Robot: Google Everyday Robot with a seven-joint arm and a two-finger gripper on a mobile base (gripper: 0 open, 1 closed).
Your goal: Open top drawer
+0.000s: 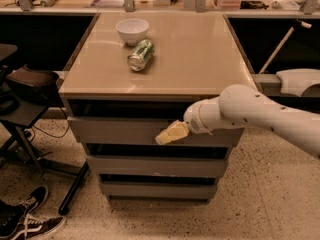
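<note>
- the top drawer (115, 131) is the uppermost grey front of the cabinet, just under the tan surface (200, 49). a dark gap runs along its upper edge.
- the tool (172, 132) is low against that front panel, right of centre, at the end of the white arm (265, 114) that reaches in from the right. it looks to be touching the panel or just beside it.
- i cannot tell whether the tool is wide or narrow, nor whether it has any hold on the panel.
- step in hand, as i judge it: still the approach, before the pull. the drawer seems barely out, if at all, so most of the opening is yet to do.
- the next move calls for a firm catch on the panel's edge, as no handle shows, then a straight pull toward the near side, kept level so the drawer does not bind.
- the bowl (132, 30) and the can (140, 54), lying on its side, sit just left of centre on the surface. a jerk could set the can rolling.
- the two lower drawers (160, 166) should stay closed.
</note>
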